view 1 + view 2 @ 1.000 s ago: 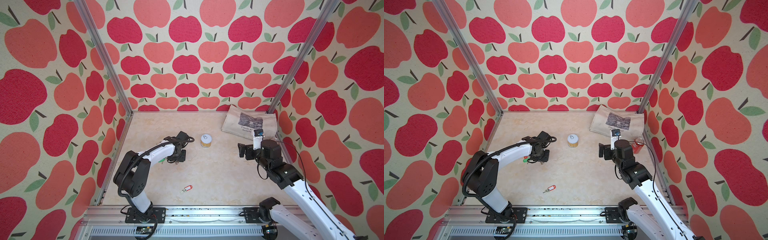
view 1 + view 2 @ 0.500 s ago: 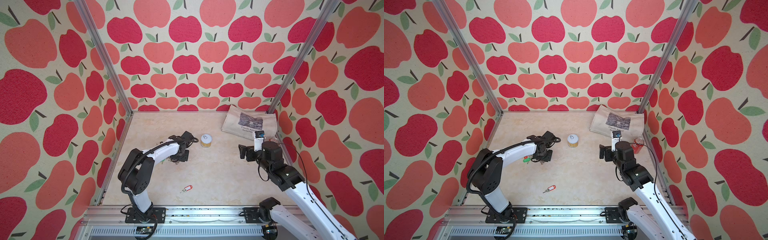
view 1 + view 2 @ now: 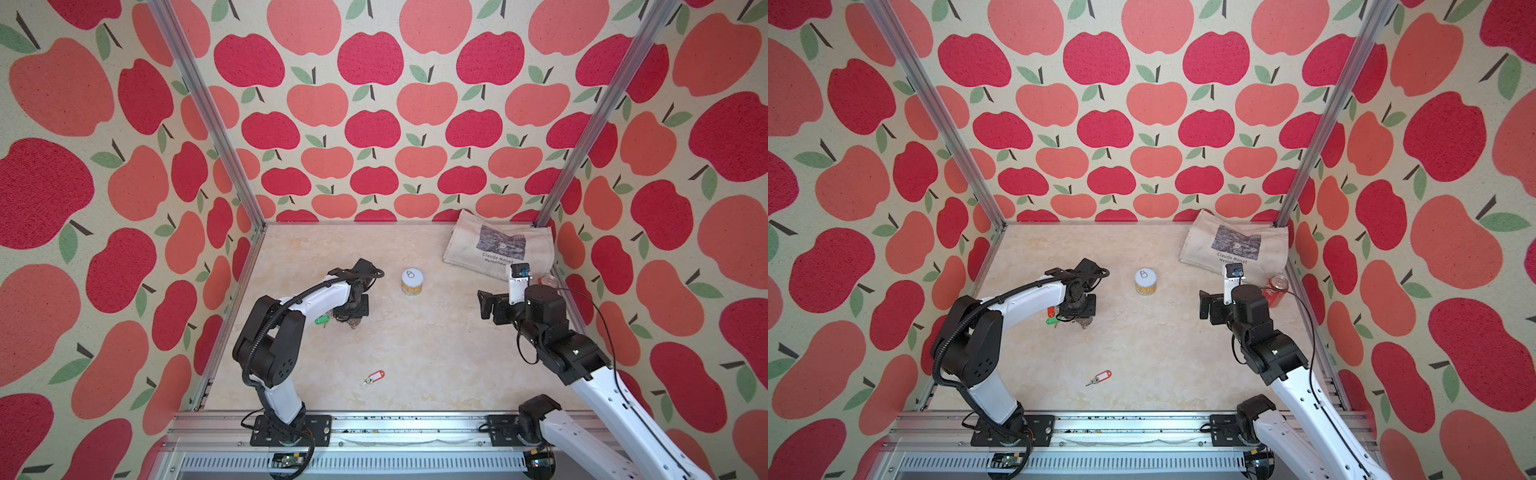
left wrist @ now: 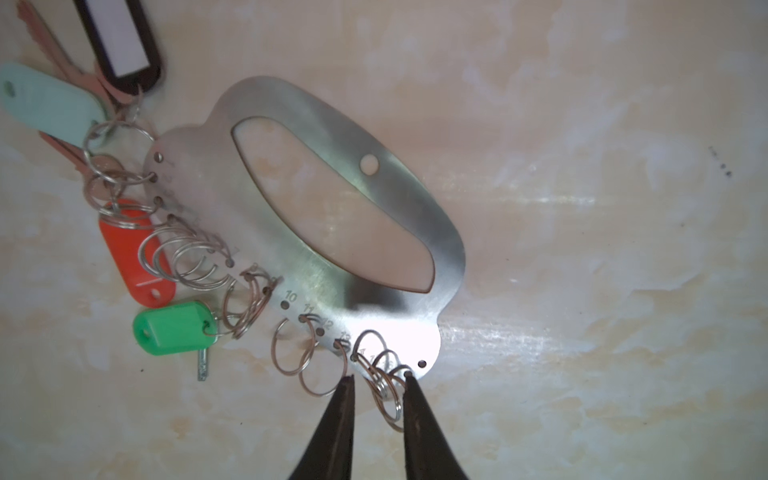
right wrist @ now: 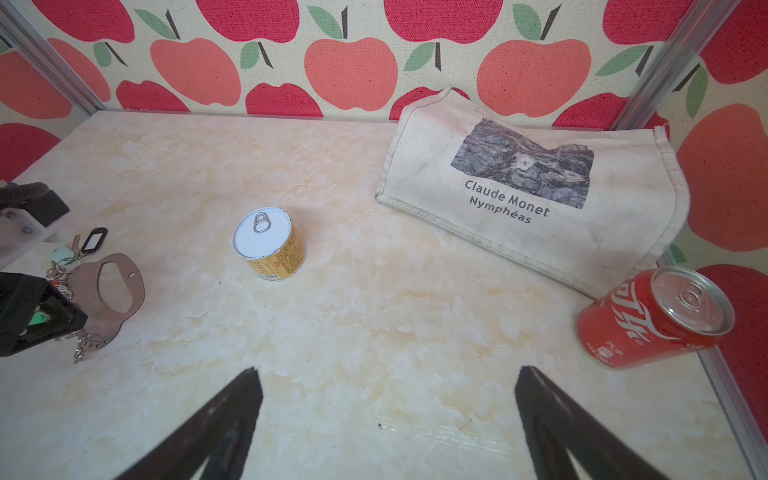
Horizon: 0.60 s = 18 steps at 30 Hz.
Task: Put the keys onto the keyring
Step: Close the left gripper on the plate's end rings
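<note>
The keyring, a flat metal plate with an oblong slot, lies on the table with small rings along its edge. Keys with green, red, mint and black tags hang from rings at one end. My left gripper points down at the other end, jaws narrowly apart, with a cluster of bare rings between them against one finger. In both top views it hides most of the plate. A loose red-tagged key lies near the front. My right gripper hovers open and empty.
A yellow tin can stands mid-table. A cloth tote bag lies at the back right, and a red cola can stands beside the right wall. An aluminium rail runs along the front edge.
The left gripper's jaws have narrowed around the bare rings and the left arm has shifted slightly. The right arm has hardly moved.
</note>
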Tool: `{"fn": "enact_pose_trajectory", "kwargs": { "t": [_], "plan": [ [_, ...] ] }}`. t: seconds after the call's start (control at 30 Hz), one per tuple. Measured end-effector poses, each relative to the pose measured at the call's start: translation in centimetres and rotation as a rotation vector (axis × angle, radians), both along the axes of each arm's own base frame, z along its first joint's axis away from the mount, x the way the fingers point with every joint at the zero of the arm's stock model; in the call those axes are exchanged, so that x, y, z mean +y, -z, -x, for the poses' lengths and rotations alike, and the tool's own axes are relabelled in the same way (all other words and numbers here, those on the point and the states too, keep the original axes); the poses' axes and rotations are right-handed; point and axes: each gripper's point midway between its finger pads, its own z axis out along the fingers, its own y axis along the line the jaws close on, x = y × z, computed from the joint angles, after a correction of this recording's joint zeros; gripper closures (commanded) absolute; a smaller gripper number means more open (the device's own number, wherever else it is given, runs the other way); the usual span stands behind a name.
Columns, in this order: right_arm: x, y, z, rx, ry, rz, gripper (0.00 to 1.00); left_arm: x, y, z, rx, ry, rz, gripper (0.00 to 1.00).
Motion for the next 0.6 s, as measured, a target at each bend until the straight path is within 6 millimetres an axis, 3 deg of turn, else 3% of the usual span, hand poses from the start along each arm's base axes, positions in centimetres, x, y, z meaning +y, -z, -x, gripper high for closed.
{"fn": "enact_pose_trajectory", "kwargs": {
  "t": [0.6],
  "plan": [
    [0.08, 0.57, 0.09, 0.014, -0.001, -0.006, 0.01, -0.01, 0.73, 0.39, 0.019, -0.078, 0.048, 0.77]
  ]
}}
